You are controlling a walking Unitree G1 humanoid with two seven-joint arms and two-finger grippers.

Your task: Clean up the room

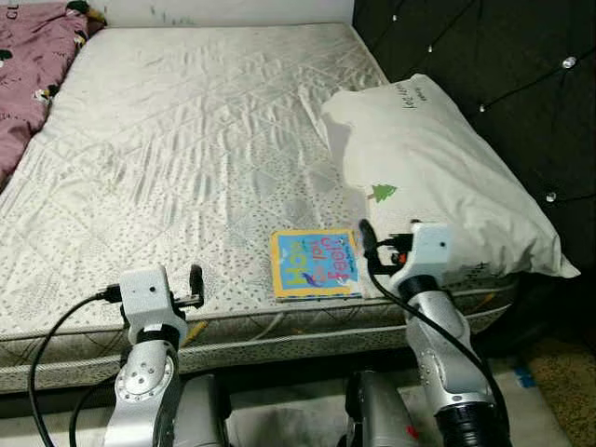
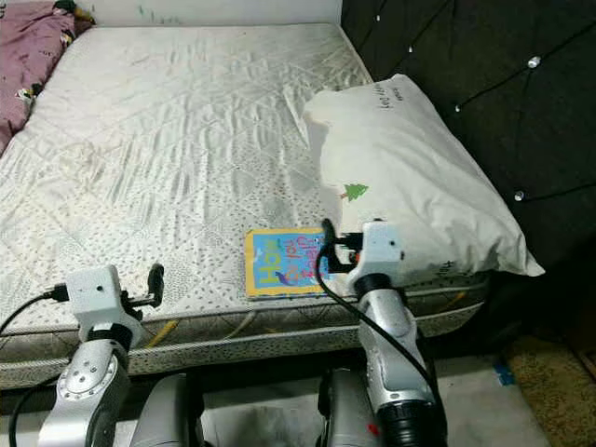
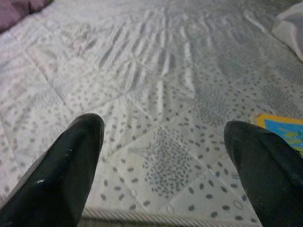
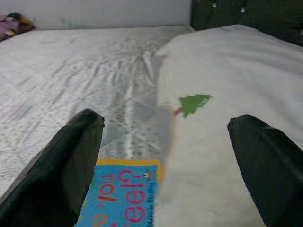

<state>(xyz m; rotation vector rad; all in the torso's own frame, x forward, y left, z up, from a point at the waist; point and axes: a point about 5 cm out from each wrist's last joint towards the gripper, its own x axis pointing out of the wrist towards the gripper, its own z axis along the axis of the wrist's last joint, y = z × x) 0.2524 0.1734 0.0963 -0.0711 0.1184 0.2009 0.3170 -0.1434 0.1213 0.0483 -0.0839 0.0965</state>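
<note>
A thin book with a yellow and blue cover [image 1: 315,264] lies flat on the bare quilted mattress [image 1: 186,140], close to its front edge. A white pillow with a small green tree print [image 1: 438,177] rests just right of the book. My right gripper [image 4: 165,127] hovers open over the book's right edge and the pillow's near corner, with nothing between its fingers. My left gripper [image 3: 163,137] is open over the front edge of the mattress, left of the book [image 3: 284,132], and holds nothing.
A purple blanket [image 1: 33,65] is bunched at the far left of the bed. A black tufted headboard [image 1: 484,56] runs along the right side behind the pillow. Some floor [image 1: 559,382] shows at the lower right.
</note>
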